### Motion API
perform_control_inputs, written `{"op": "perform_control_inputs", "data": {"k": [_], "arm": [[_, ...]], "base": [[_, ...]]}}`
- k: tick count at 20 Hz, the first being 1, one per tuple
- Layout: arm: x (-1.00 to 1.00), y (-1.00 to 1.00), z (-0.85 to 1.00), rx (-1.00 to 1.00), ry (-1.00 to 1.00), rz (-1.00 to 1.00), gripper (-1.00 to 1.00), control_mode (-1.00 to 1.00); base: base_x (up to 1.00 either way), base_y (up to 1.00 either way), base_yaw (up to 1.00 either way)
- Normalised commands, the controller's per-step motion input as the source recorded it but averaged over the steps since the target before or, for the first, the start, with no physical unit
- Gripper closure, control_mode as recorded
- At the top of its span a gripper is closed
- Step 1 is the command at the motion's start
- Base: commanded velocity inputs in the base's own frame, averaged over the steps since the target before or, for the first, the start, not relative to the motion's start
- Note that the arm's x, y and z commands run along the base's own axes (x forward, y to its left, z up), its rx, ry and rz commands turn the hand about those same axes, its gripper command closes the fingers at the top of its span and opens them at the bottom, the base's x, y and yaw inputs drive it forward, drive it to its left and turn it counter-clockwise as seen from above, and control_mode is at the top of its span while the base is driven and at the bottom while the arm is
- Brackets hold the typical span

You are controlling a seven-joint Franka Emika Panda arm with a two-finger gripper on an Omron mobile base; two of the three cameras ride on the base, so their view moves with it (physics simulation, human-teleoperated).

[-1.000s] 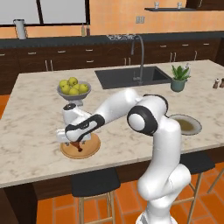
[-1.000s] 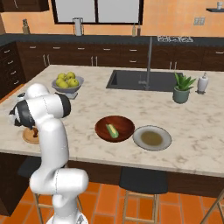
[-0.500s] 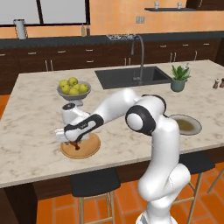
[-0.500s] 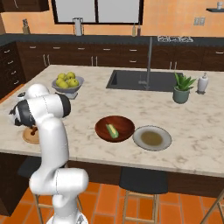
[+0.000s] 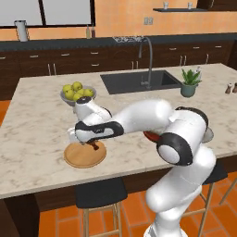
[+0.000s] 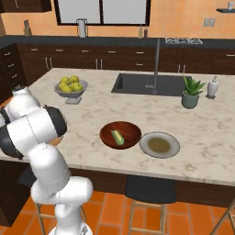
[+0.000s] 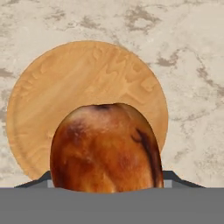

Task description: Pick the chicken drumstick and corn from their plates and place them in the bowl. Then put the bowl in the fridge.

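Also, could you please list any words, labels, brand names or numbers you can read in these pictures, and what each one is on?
None can be read.
The wooden plate and the chicken drumstick carry no text.
The bowl, the grey plate and the cabinet fronts bear no lettering.
The canister by the window looks plain; any marking is too small to tell.
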Motion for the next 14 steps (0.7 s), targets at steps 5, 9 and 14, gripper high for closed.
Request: {"op": "perform_control_inputs", "data": {"k": [5, 9, 14], "arm": [[-0.45, -1.0, 0.58, 0.08, 0.0, -0.01, 1.0, -1.0], [0.08, -1.0, 0.46, 0.04, 0.17, -0.14, 1.0, -1.0], [0.11, -1.0, 0.38, 0.0, 0.17, -0.13, 1.0, -1.0]], "base": [[0.0, 0.0, 0.0], [0.0, 0.0, 0.0], [0.0, 0.0, 0.0]]}}
